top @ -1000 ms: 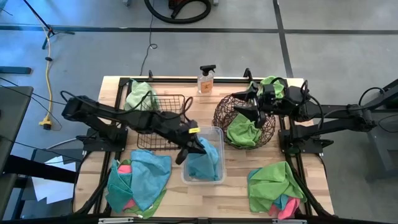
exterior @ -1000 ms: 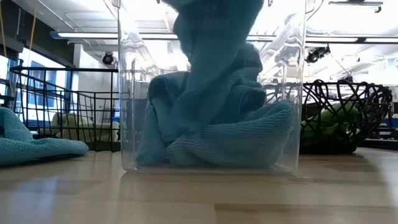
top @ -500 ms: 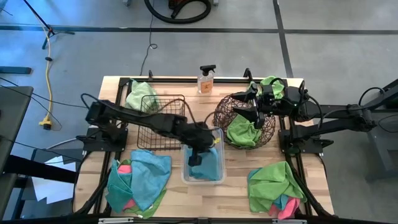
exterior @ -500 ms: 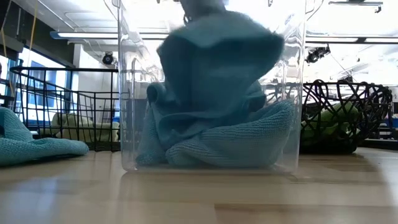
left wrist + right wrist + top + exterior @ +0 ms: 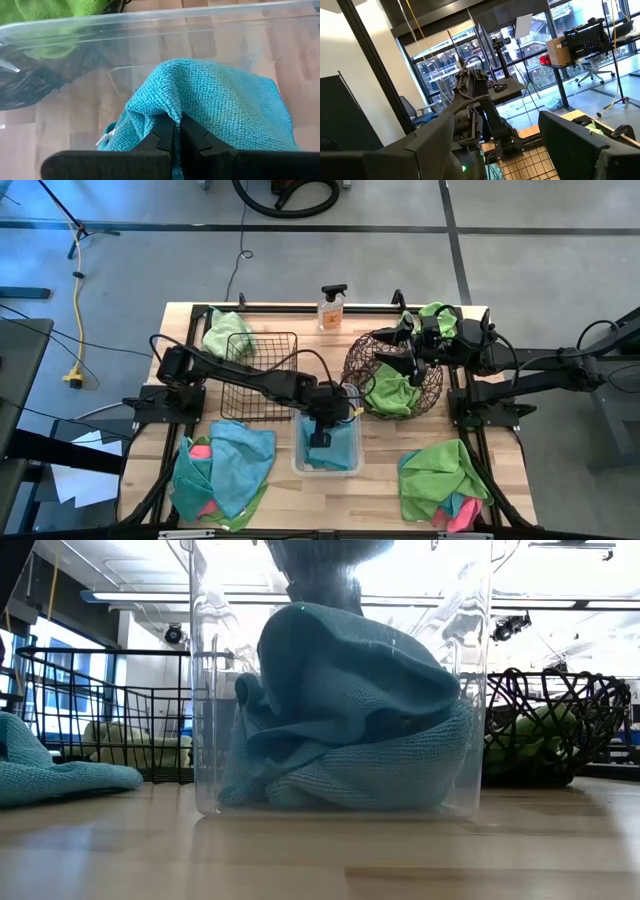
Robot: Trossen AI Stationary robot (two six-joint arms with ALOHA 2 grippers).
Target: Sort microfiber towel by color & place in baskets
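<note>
My left gripper (image 5: 322,438) reaches down into the clear plastic tub (image 5: 297,464) at the table's middle and is shut on a teal towel (image 5: 220,100). That towel mounds on other teal towels (image 5: 380,780) in the tub. My right gripper (image 5: 397,358) hovers open over the round woven basket (image 5: 352,370), which holds green towels (image 5: 390,392); nothing lies between its fingers (image 5: 435,145). The black wire basket (image 5: 260,375) stands left of the tub, a green towel (image 5: 225,332) draped over its far left corner. My left gripper pinches a raised fold (image 5: 162,112) of the teal towel between its two fingers. The fingers come from above, slanting down toward the table's right. The towel's lower part rests bunched on the teal towels in the tub, and its top (image 5: 320,585) rises to the fingers.
A mixed pile of teal, pink and green towels (image 5: 225,475) lies at the near left, another pile (image 5: 440,480) at the near right. A spray bottle (image 5: 331,308) stands at the far edge. One more green towel (image 5: 437,313) lies at the far right corner.
My left gripper has gone right and down into the clear tub and tipped to point more steeply down, still shut. The teal towel, which hung long below it, has sunk and bunched into a mound on the towels in the tub.
</note>
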